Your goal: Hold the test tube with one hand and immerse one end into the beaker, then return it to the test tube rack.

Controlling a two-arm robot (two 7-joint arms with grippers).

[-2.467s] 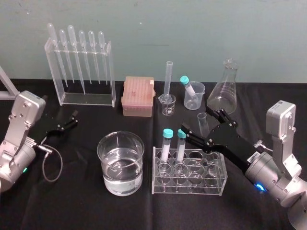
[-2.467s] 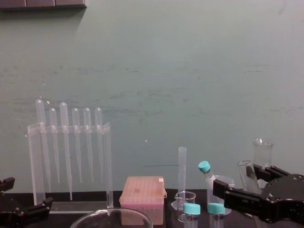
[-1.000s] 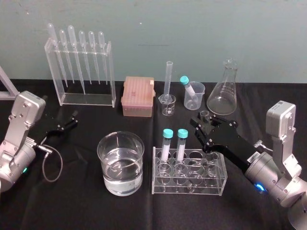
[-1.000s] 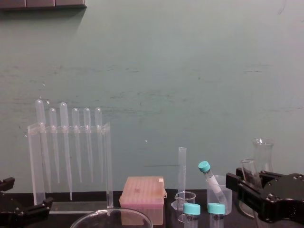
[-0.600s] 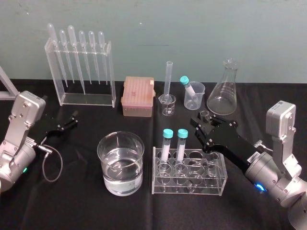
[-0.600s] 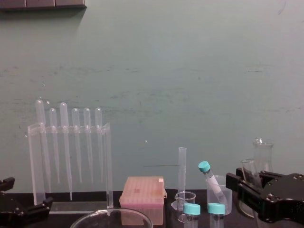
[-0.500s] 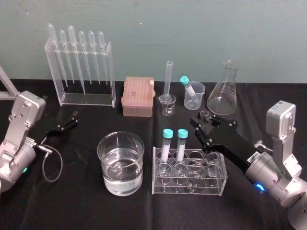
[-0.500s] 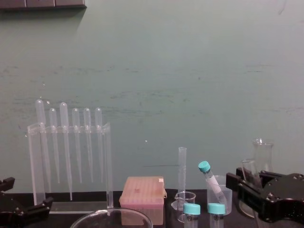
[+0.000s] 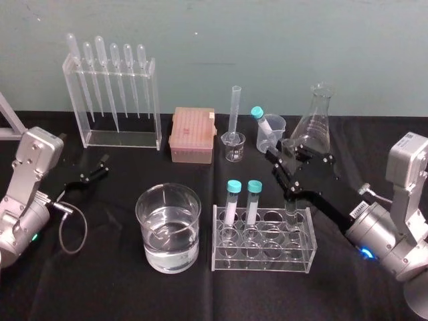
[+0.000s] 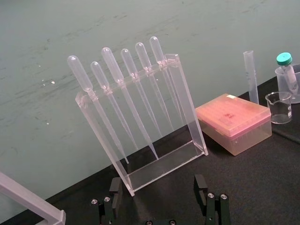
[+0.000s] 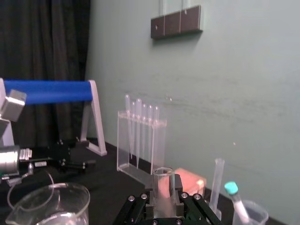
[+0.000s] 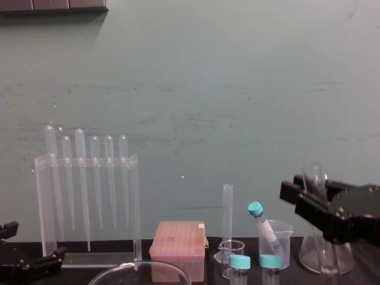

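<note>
The right end effector (image 9: pixel 291 155) is clamped on the test tube (image 11: pixel 164 182) just below its open mouth. The tube is held upright, and its lower end is seen at the back right corner of the test tube rack (image 9: pixel 263 257). Whether that end sits inside a hole cannot be told. The beaker (image 9: pixel 168 227), partly filled with clear liquid, stands just left of the rack near the tabletop's front edge. The left end effector (image 10: pixel 157 186), fingers apart, is parked toward the left edge before the pipette stand (image 9: pixel 114 87).
</note>
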